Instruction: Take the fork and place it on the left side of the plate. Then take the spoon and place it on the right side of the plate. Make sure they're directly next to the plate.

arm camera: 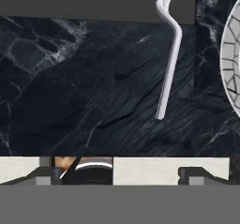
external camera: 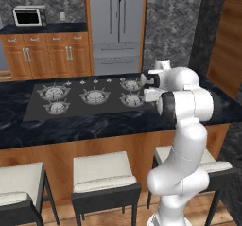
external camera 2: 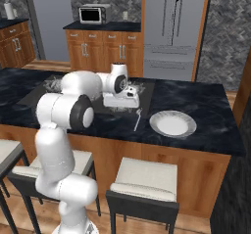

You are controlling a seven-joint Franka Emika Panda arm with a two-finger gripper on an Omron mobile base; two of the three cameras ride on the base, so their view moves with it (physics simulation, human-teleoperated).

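A slim silvery utensil (arm camera: 168, 68) lies on the dark marble counter, its thin handle pointing toward the counter's front edge. Its head runs off the top of the hand view, so I cannot tell fork from spoon. In the right base view the same utensil (external camera 2: 138, 119) lies a short gap left of the round white plate (external camera 2: 172, 123). The plate's grey-shaded rim (arm camera: 230, 63) shows at the right edge of the hand view. My gripper (external camera 2: 125, 104) hangs over the counter just left of the utensil. It (arm camera: 119, 177) is open, fingertips wide apart and holding nothing.
A black cooktop (external camera: 94, 97) with several burners fills the counter's left part, its edge just behind the gripper. White-cushioned stools (external camera 2: 144, 179) stand below the counter's front edge. A steel fridge (external camera 2: 174, 27) and wooden cabinets line the back wall.
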